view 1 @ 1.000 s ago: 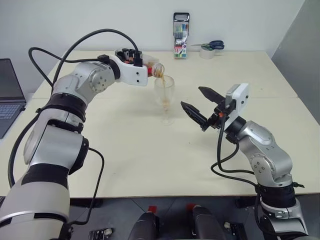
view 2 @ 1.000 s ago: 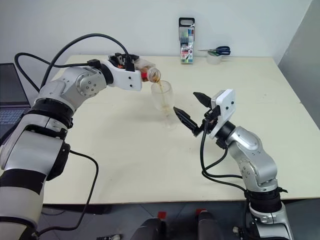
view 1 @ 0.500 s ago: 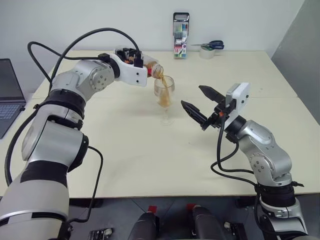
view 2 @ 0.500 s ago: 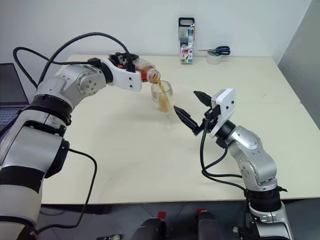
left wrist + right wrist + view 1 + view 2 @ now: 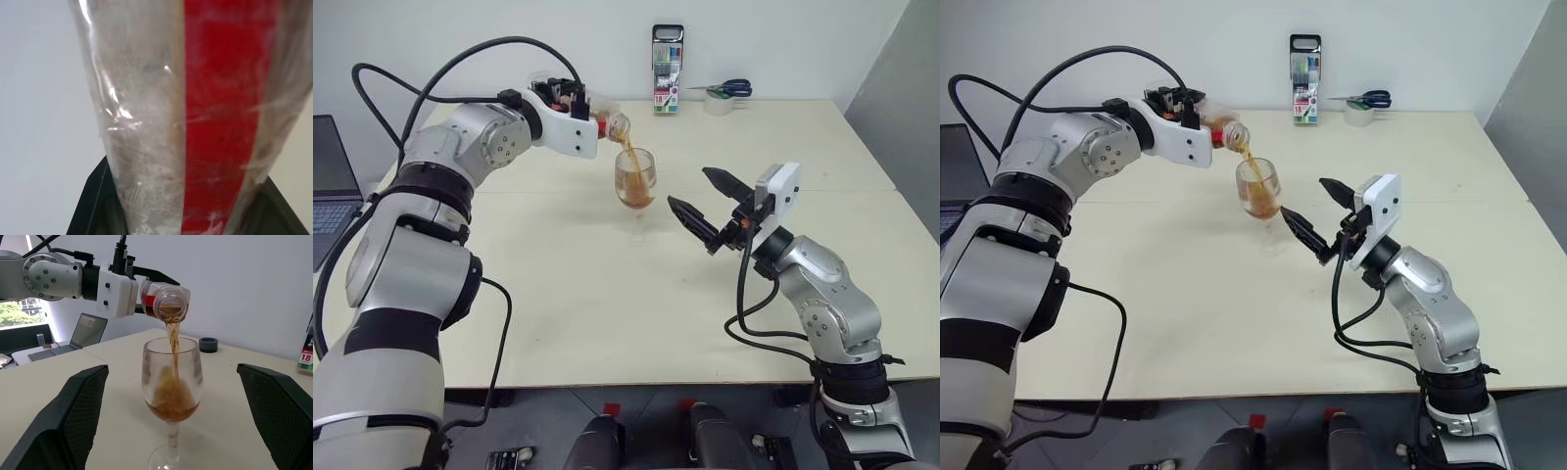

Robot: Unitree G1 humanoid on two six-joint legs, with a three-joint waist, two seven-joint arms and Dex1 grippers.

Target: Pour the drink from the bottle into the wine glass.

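Observation:
My left gripper is shut on the bottle, a clear plastic one with a red label strip, tipped mouth-down over the wine glass. An amber stream of the drink falls from the bottle's mouth into the bowl, where brown liquid pools. The glass stands upright on the table. To the right of the glass my right gripper is open, its two black fingers pointing toward the glass without touching it.
A cream table carries a marker pack, scissors and a tape roll at the far edge. A laptop sits at the left. A small dark ring lies behind the glass.
My left gripper has risen slightly with the bottle and tipped it further. The liquid level in the glass has climbed. The right arm has stayed still.

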